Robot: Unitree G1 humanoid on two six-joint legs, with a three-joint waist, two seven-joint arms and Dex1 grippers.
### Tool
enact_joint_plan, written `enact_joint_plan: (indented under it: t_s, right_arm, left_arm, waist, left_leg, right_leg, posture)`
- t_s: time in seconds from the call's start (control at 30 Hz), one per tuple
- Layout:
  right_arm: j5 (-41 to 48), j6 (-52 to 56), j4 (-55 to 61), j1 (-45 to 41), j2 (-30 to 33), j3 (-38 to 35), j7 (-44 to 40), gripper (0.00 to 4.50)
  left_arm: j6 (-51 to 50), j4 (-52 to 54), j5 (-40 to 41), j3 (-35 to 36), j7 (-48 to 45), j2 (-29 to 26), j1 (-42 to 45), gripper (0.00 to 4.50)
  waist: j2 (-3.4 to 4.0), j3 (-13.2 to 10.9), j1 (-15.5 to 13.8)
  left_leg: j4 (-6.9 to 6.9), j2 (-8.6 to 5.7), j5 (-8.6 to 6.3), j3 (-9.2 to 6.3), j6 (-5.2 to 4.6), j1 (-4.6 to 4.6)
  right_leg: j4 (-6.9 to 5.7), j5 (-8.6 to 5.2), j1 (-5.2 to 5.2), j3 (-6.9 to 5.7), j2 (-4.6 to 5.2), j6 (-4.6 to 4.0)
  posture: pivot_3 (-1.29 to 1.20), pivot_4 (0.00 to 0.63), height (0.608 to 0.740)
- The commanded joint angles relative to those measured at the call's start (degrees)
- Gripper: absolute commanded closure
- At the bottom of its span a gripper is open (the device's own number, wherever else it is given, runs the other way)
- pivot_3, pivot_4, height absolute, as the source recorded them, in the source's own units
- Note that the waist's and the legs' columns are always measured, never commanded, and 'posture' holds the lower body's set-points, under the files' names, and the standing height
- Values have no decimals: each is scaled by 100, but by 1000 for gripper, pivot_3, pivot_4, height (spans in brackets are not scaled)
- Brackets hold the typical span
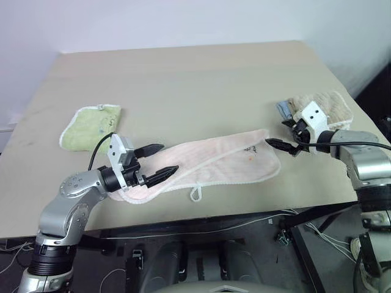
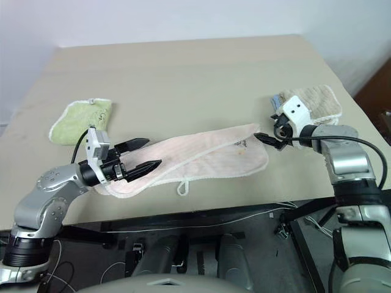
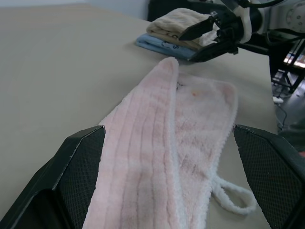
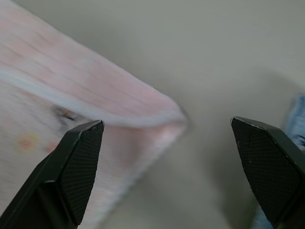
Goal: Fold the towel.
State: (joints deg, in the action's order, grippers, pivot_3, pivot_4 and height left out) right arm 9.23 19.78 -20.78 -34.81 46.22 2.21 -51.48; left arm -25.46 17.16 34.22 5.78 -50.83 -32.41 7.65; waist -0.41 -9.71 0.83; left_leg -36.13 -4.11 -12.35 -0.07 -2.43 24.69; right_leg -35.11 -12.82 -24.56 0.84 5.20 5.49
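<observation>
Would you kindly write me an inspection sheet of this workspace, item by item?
Surface: tan table, flat.
Job's things: pink towel lying long, partly doubled over, white loop near the front edge.
Clutter: green towel on the left; beige towel stacked on a blue cloth on the right.
Grippers: left gripper open over the towel's left end; right gripper open at its right end; neither holds anything.
Cables: black cable on the left wrist; wires below the table edge.
Surroundings: pale wall.
</observation>
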Motion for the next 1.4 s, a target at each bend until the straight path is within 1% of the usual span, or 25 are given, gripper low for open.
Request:
enact_joint_plan:
  t_s: [0.03, 0.17, 0.27, 0.4, 0.57, 0.7, 0.83, 0.93, 1.07, 1.2, 1.3, 1.4]
  right_arm:
    - [-385, -563, -462, -529, 110, 154, -162, 30]
    - [-915, -1483, -1367, -1052, 145, 464, -339, 30]
    - [-1117, -1884, -1896, -1368, -26, 574, -396, 30]
    - [-1432, -2493, -2485, -1647, -87, 743, -396, 30]
    - [-1541, -2994, -2873, -1882, 71, 802, -839, 30]
    - [-1896, -3365, -3342, -2038, 4, 957, -689, 30]
    - [-1985, -3494, -3604, -2178, -297, 946, -461, 30]
    - [-2095, -3702, -3706, -2186, -359, 1001, -530, 30]
    - [-2113, -3726, -3908, -2374, -520, 954, -412, 30]
    - [-2185, -3885, -4057, -2493, -621, 972, -217, 30]
    - [-2362, -4261, -4213, -2512, -687, 1097, -23, 30]
    - [-2407, -4774, -4321, -2446, -699, 1152, -180, 569]
  left_arm:
    - [162, 106, -51, 72, 11, -29, -31, 0]
    - [219, 222, -92, 90, 38, -48, -229, 0]
    - [280, 265, -129, 145, 85, -72, -345, 0]
    - [357, 308, -179, 225, 134, -125, -436, 0]
    - [364, 450, -160, 374, 188, -202, -663, 0]
    - [411, 467, -253, 395, 243, -238, -744, 0]
    - [386, 505, -208, 411, 273, -238, -729, 0]
    - [398, 528, -253, 409, 282, -252, -761, 0]
    - [362, 677, -250, 361, 350, -202, -849, 0]
    - [391, 699, -275, 351, 363, -222, -909, 0]
    - [386, 695, -239, 412, 355, -247, -913, 0]
    - [392, 670, -229, 478, 333, -289, -919, 0]
  waist:
    - [2, -1, 5]
    - [2, -1, 1]
    - [1, -2, -15]
    - [2, -2, -1]
    - [4, -3, 5]
    - [3, -3, 13]
    - [4, -3, 24]
    - [4, -3, 27]
    - [4, -3, 25]
    - [4, -3, 27]
    - [4, -3, 24]
    - [4, -3, 24]
  left_leg:
    - [1, 0, 0, 0, 0, 0]
    - [-2, 0, 1, 1, 1, -1]
    - [-4, -1, 0, 0, 1, -2]
    - [-3, -1, 1, 0, 2, -2]
    - [-1, -1, 1, 0, 3, -3]
    - [0, -1, 1, 0, 4, -15]
    - [-1, -1, 2, 0, 4, -20]
    - [1, -1, 3, 0, 6, -21]
    - [2, -1, 4, 0, 8, -21]
    - [2, -1, 4, 0, 9, -23]
    - [3, -1, 5, 0, 10, -23]
    - [2, -1, 5, 0, 10, -23]
  right_leg:
    - [0, 0, -1, 0, -1, 1]
    - [0, 0, 3, 1, -2, 0]
    - [1, 0, 6, 0, -1, -1]
    - [0, 0, 5, 0, -1, -1]
    - [-1, 0, 3, 1, -3, 0]
    - [-1, -1, 14, 1, -3, -2]
    - [-4, -1, 17, 2, -3, -2]
    - [-7, 0, 14, 4, -4, -1]
    - [-7, 0, 13, 4, -6, -1]
    - [-9, 0, 14, 4, -6, -1]
    - [-9, 0, 14, 4, -6, -1]
    - [-9, 0, 14, 4, -7, -1]
  posture:
    - [0, 150, 740]
    - [0, 150, 740]
    - [0, 150, 740]
    - [0, 150, 740]
    - [0, 150, 740]
    - [0, 150, 740]
    - [0, 150, 740]
    - [0, 150, 740]
    - [0, 150, 740]
    - [0, 150, 740]
    - [0, 150, 740]
    - [0, 150, 740]
